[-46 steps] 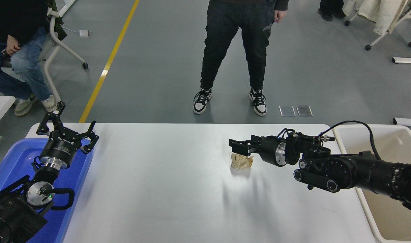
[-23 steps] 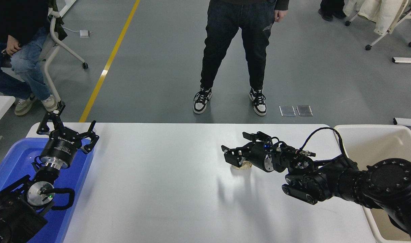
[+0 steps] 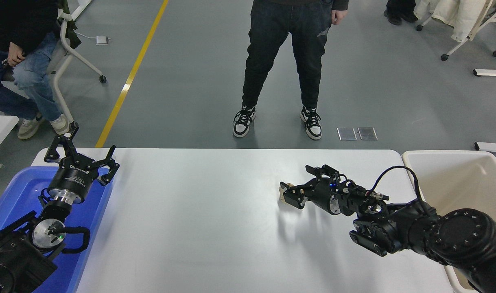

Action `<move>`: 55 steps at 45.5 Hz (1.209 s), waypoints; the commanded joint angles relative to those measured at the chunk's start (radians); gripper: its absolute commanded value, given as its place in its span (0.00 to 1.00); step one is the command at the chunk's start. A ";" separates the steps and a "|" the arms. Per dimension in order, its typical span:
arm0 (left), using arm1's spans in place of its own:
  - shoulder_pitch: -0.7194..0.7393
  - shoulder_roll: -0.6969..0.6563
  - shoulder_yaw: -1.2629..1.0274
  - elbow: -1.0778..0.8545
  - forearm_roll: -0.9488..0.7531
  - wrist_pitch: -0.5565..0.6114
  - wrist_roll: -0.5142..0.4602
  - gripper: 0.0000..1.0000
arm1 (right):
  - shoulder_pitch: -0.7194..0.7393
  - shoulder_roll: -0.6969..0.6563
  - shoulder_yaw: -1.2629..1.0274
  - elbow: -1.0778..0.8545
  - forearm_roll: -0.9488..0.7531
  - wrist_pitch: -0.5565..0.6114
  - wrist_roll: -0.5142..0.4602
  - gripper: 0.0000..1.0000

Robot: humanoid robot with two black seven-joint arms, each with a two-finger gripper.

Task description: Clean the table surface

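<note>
The white table surface (image 3: 191, 219) carries one crumpled piece of brown paper (image 3: 283, 192) right of centre. Only a sliver of the paper shows. My right gripper (image 3: 296, 178) has come in low from the right and is open, with its fingers (image 3: 292, 196) spread at the paper. The near finger covers most of the paper, and I cannot tell whether it touches. My left gripper (image 3: 81, 154) is parked open at the lower left, over the far end of the blue tub (image 3: 12, 191).
A beige bin (image 3: 455, 171) stands off the table's right end, behind my right arm. A person stands beyond the far edge at centre, and another sits at the top left. A white side table corner shows at the left edge.
My right gripper opened, dropped from above the paper down to table height and shifted slightly right, now covering most of the paper. The left arm has not moved.
</note>
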 commanded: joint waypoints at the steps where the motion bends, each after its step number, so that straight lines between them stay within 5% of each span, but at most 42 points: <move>1: 0.000 -0.001 0.000 0.000 0.000 0.000 0.000 1.00 | -0.009 0.001 0.031 0.003 0.007 0.001 0.004 0.99; 42: 0.000 -0.001 0.000 0.000 0.000 0.000 0.000 1.00 | -0.062 0.001 0.041 0.017 0.001 0.001 0.018 0.98; 55: 0.000 -0.001 0.000 0.000 0.000 0.000 0.000 1.00 | -0.063 0.001 0.038 0.011 -0.002 0.001 0.018 0.85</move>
